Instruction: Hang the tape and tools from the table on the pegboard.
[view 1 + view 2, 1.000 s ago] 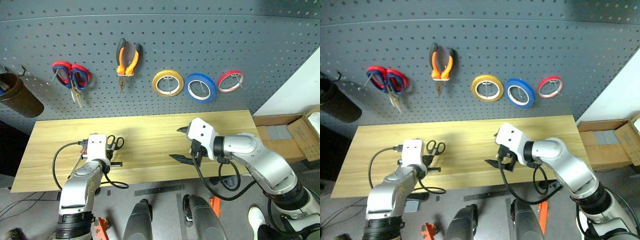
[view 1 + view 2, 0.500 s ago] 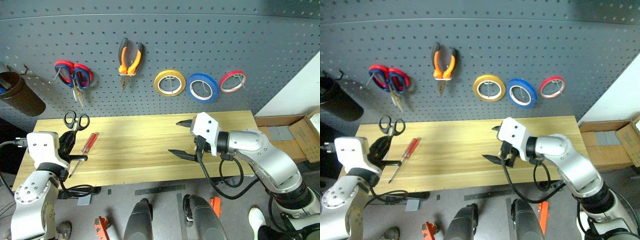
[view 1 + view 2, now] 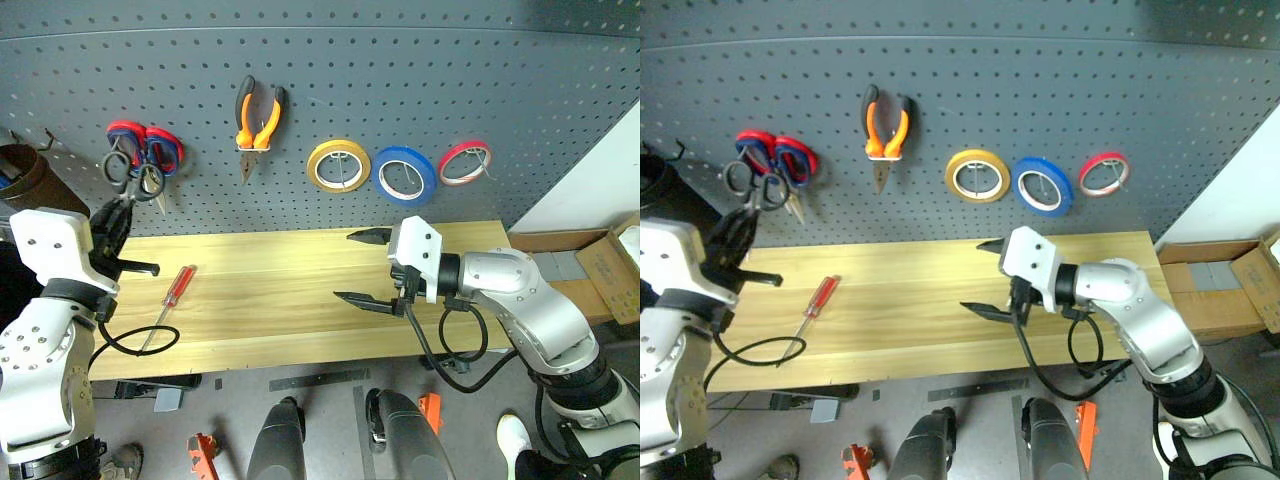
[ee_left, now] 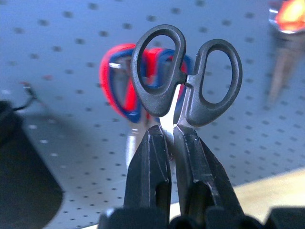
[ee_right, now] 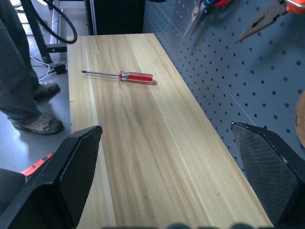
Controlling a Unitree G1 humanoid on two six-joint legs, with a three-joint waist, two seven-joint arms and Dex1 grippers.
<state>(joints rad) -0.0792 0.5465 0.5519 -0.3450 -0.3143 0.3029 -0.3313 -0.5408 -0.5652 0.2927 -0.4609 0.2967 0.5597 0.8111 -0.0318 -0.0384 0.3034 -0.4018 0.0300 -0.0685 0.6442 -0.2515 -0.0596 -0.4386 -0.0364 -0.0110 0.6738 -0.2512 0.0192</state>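
At the far left of the pegboard (image 3: 420,80), our left gripper (image 4: 172,143) holds the black-handled scissors (image 4: 187,76) pinched by the closed blades, finger loops pointing up toward the panel, just in front of the red-and-blue scissors (image 3: 148,150) already hanging there. Our right gripper (image 3: 368,268) hangs over the middle of the table (image 3: 300,300) with its jaws spread wide and nothing between them.

The blue tape (image 3: 405,175) and the orange pliers (image 3: 256,118) are on hooks, between and beside the yellow ring (image 3: 338,165) and the red ring (image 3: 463,162). The screwdriver (image 3: 170,300) lies alone on the left part of the table, tip toward the near edge.

We judge the scissors light, stiff and smooth-bladed, liable to swivel in a 2-finger pinch; the blade hold leaves both loops free for a hook. The screwdriver looks light and apt to roll; its red handle is the place to grip.

Room is tight around the occupied left hook and the dark container (image 3: 30,185) beside it. Open board lies between the scissors and the pliers. A person's legs (image 5: 24,81) stand off the table's near edge, toward its left part.
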